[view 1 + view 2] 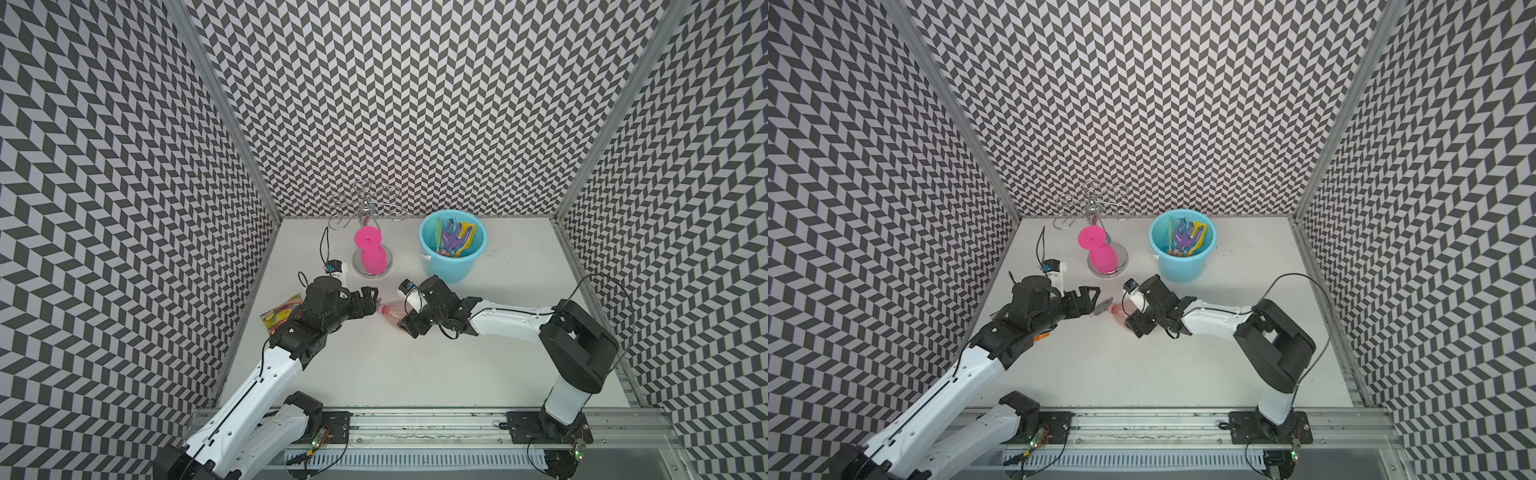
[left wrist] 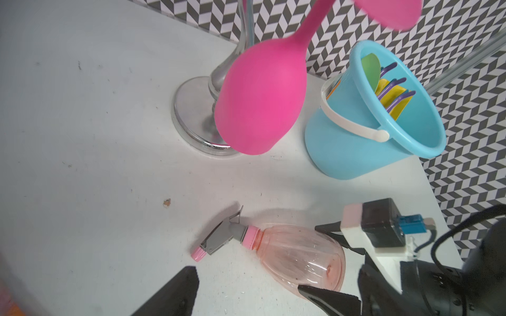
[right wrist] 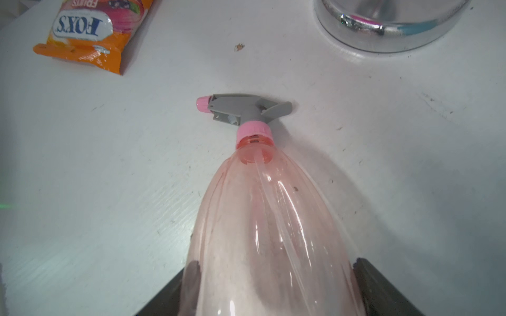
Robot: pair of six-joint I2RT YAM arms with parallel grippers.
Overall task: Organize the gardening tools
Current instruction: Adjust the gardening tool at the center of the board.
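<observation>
Hand tools (image 1: 455, 237) in bucket (image 1: 449, 266): done. Spray bottle (image 3: 262, 219) outstanding, lying on desk (image 1: 415, 374). Right end effector (image 3: 276, 269) straddles its body; grip unclear. Left end effector (image 2: 246, 279) apart, empty, near nozzle (image 2: 199, 253).

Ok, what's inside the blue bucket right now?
Inside the bucket stand a purple fork, a yellow shovel behind it and a green trowel. Their handles bunch at the bottom, so anything beneath them is hidden.

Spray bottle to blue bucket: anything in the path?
Nothing visible on the table between them. The spray bottle lies flat with the right pincer straddling it; the blue bucket stands just beyond that wrist. The pink cup is beside the bucket, off that line.
</observation>
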